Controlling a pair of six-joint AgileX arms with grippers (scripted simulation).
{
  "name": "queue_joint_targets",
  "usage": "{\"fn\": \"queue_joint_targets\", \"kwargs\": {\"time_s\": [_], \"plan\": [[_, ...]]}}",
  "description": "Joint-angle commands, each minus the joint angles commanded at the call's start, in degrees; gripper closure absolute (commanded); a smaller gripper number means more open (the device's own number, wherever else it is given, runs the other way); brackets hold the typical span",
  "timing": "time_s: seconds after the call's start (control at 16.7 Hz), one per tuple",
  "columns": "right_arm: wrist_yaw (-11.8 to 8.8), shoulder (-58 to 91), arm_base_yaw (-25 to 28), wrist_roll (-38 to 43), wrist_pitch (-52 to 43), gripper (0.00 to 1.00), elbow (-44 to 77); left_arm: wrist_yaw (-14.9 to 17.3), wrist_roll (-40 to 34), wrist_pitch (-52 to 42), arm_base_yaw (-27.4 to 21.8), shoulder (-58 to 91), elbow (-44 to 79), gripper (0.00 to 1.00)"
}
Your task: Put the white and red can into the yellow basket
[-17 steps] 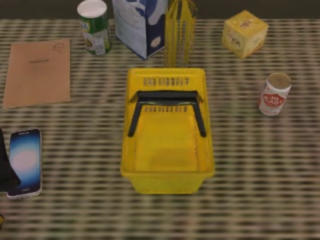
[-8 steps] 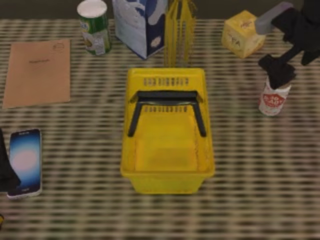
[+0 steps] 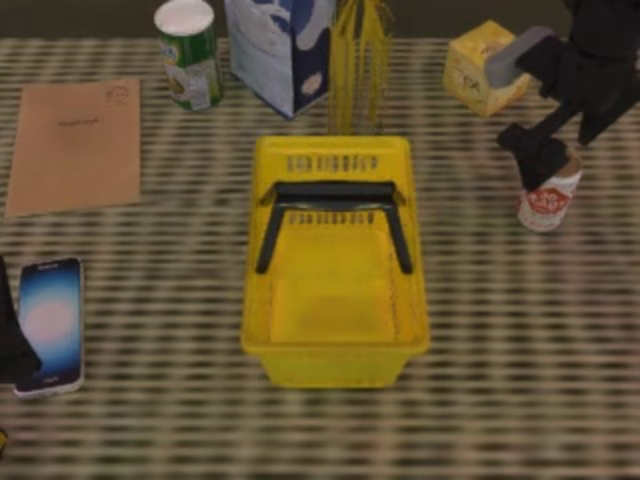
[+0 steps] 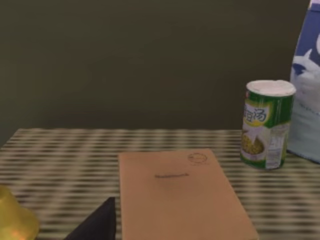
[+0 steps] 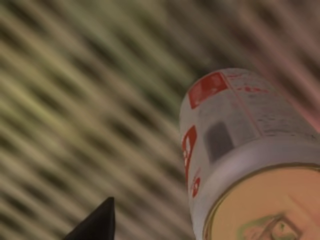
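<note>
- The white and red can (image 3: pixel 549 197) stands upright on the bench (image 3: pixel 500 400) at the right side, well apart from the yellow basket (image 3: pixel 335 350); not yet lifted.
- Right gripper (image 3: pixel 545 160) hangs right over the can's top, arm reaching in from the far right corner. One dark finger covers the can's left rim. Right wrist view shows the can (image 5: pixel 240 145) close up, tan top facing the camera, one finger tip (image 5: pixel 97 222) off to the side of it.
- Whether the right fingers are spread or closed: cannot tell from these views. Nothing shows them clamped on the can.
- Step in hand, as I judge it: approach and line-up for the grasp.
- Next move calls for fingers either side of the can's body, a firm close, then lift high enough to clear the basket's wall and black handles (image 3: pixel 335 195) before carrying left.
- Basket sits mid-bench, empty as far as seen.
- Near the can: small yellow box (image 3: pixel 470 70) beyond it.
- Left gripper parked at the bench's left edge beside a phone (image 3: pixel 48 322); fingers' state cannot be told.
</note>
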Motion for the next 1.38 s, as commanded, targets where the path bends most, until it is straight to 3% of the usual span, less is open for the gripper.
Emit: {"fn": "queue_joint_targets", "kwargs": {"time_s": [0.84,1.38], "plan": [[0.01,0.77,0.06,0.07,10.76,0.00,-9.99,0.00,0.00,0.00,0.00,0.00,0.00,0.00],[0.01,0.77,0.06,0.07,10.76,0.68,-9.99,0.00,0.00,0.00,0.00,0.00,0.00,0.00]]}}
